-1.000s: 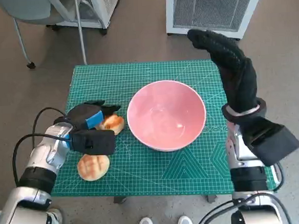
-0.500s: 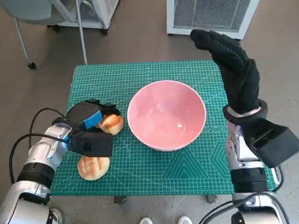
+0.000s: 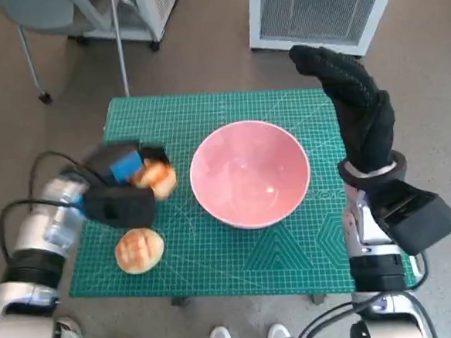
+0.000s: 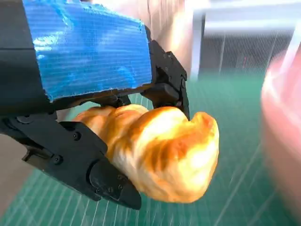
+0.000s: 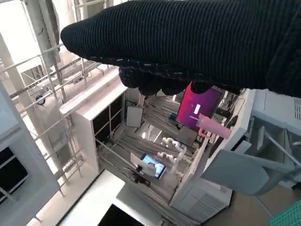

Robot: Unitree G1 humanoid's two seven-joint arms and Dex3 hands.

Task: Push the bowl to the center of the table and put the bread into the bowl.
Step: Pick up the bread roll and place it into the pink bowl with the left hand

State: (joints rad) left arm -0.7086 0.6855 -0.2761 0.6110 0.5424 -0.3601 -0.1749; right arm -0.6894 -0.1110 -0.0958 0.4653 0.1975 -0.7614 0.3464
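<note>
Bread [image 4: 162, 150] sits clamped in the left hand [image 3: 122, 180], raised just beside the pink bowl [image 3: 249, 171], seemingly for carrying over its rim. A second bun [image 3: 140, 250] lies on the green mat [image 3: 221, 111]. The right hand [image 3: 357, 109] is raised beyond the bowl, holding nothing, fingers extended.

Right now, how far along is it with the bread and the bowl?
The pink bowl already sits near the middle of the green mat. The left hand holds one bread roll, not yet in the bowl. A second roll lies on the mat.
</note>
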